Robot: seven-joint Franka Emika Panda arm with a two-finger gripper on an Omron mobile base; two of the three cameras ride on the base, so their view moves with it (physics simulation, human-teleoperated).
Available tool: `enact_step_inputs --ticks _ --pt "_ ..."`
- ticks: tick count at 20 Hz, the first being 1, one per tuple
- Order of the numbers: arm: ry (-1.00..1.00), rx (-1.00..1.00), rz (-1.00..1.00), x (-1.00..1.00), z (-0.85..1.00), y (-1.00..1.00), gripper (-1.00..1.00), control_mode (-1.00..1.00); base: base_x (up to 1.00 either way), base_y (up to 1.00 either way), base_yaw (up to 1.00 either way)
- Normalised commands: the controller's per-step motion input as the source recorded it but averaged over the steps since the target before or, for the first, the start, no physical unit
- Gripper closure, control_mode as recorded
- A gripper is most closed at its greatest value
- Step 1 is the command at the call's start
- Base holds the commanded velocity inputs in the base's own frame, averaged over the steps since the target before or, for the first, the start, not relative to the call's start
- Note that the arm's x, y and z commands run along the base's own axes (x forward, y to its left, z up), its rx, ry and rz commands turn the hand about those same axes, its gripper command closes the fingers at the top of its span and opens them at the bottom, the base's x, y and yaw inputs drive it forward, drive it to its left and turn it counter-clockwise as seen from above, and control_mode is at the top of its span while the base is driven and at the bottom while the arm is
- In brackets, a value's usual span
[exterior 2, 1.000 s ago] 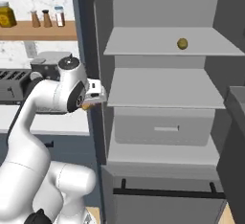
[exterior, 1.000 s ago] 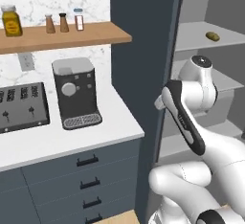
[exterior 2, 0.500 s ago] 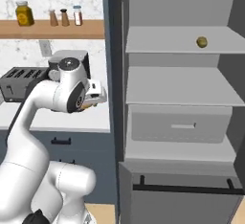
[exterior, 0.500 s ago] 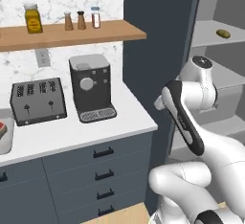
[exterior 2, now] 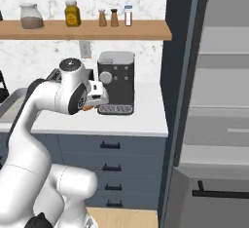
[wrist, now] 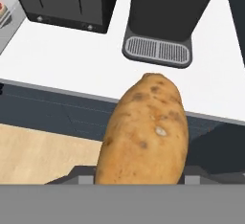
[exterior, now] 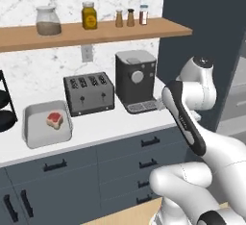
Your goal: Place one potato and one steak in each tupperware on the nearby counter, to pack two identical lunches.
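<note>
Potato (wrist: 143, 132) pinched in gripper (wrist: 139, 177), carried over counter's (exterior: 110, 125) front edge. Next: carry it to the steak-holding tupperware (exterior: 30, 135) at the left end and release.

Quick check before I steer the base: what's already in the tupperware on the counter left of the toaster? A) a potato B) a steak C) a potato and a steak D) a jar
B: the left base view shows one red steak lying in the tupperware; the potato is in the tool.
</note>
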Motion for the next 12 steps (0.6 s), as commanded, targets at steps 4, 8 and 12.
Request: enact_step_inputs --ticks 4,8,12 --pt "0.00 0.00 0.00 0.00 0.00 0.00 1.00 1.00 0.07 1.00 0.01" --pt "0.00 0.00 0.00 0.00 0.00 0.00 1.00 1.00 0.31 0.99 0.00" --pt "0.00 0.00 0.00 0.00 0.00 0.00 1.00 1.00 0.44 0.82 0.02"
